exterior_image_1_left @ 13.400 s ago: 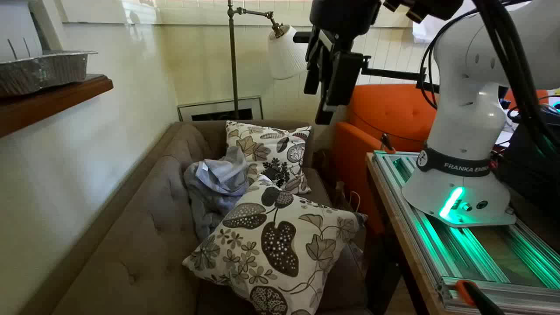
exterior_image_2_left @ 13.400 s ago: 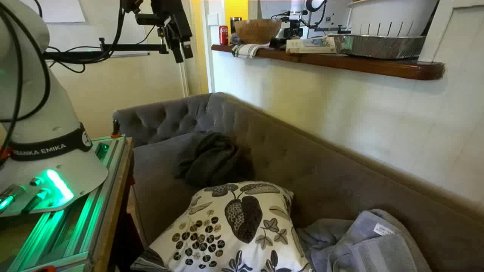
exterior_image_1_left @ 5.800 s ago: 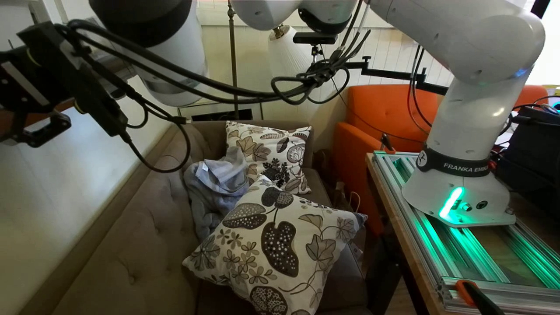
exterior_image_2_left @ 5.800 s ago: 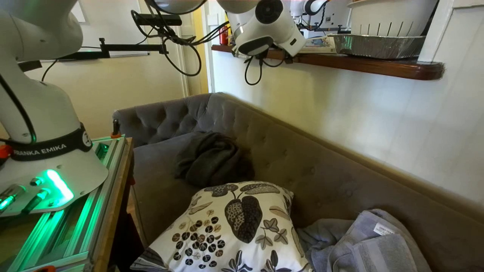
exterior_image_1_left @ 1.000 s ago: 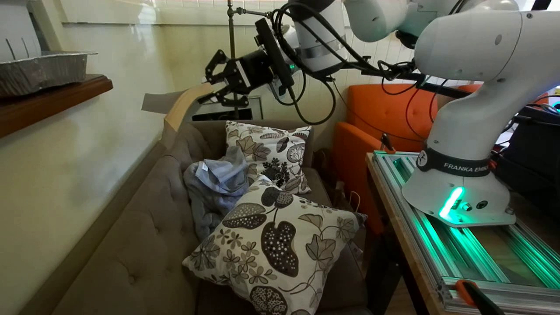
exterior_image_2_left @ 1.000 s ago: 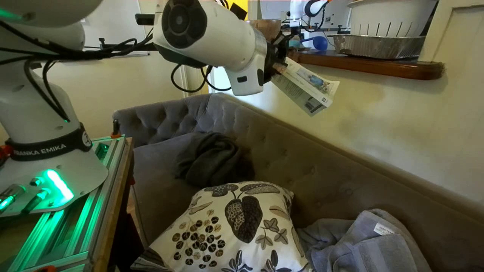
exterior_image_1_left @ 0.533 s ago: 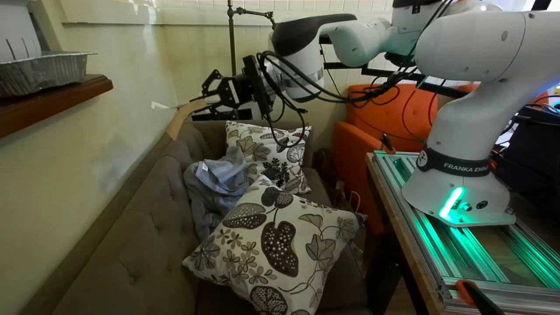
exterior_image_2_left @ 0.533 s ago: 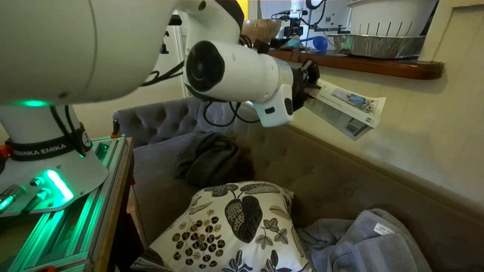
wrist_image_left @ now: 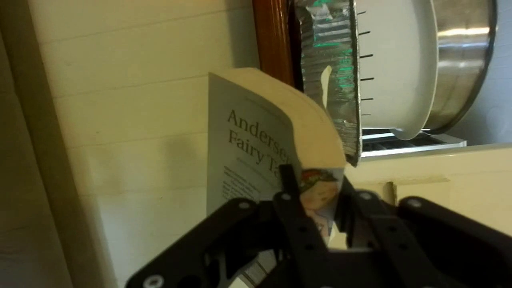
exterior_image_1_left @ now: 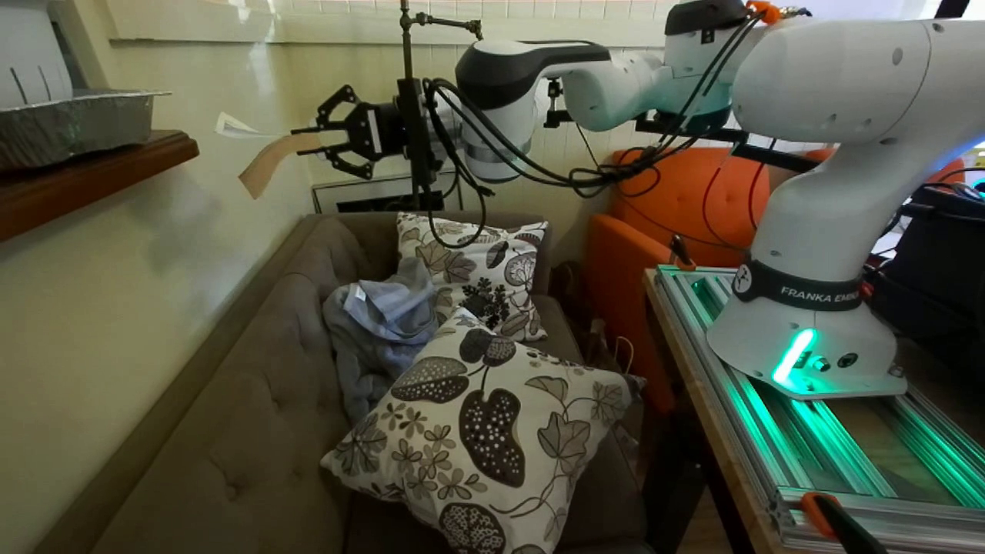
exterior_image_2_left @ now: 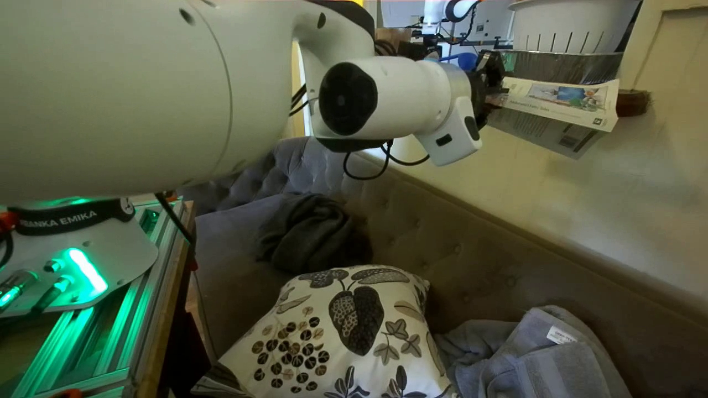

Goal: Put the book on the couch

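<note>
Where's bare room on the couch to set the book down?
Free: on the taupe tufted fabric couch, the seat between the crumpled dark-grey blanket, a white leaf-patterned pillow and the wood-edged table. Crowded: beyond that pillow, where a matching second pillow and the crumpled pale-grey towel leave only strips of seat showing.
</note>
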Tool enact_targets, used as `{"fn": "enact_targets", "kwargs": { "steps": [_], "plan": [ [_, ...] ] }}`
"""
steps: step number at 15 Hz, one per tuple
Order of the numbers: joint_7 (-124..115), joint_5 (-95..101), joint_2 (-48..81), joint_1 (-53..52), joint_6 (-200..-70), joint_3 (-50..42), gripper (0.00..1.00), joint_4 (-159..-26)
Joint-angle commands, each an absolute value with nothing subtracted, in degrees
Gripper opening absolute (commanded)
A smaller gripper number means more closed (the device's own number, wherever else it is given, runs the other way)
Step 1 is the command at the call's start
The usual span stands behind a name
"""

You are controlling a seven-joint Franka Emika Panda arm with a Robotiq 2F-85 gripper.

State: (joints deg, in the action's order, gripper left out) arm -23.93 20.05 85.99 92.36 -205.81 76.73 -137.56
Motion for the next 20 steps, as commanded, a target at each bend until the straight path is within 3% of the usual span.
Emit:
{"fn": "enact_targets", "kwargs": {
  "steps": [1, 6, 7, 16, 17, 20],
  "plan": [
    [-23.9, 20.1, 86.0, 92.4, -205.8, 76.7, 0.24, -137.6],
    [-23.9, 20.1, 86.0, 92.4, -205.8, 76.7, 0.24, -137.5],
    [-24.4, 20.5, 86.0, 91.6, -206.7, 76.3, 0.06, -136.9],
    [-35.9, 34.0, 86.0, 86.5, -208.4, 69.6, 0.06, -129.2],
    [-30.6, 29.3, 86.0, 89.2, -206.6, 70.2, 0.24, -132.7],
    [-33.2, 31.3, 86.0, 87.4, -206.9, 69.6, 0.24, -130.4]
  ]
}}
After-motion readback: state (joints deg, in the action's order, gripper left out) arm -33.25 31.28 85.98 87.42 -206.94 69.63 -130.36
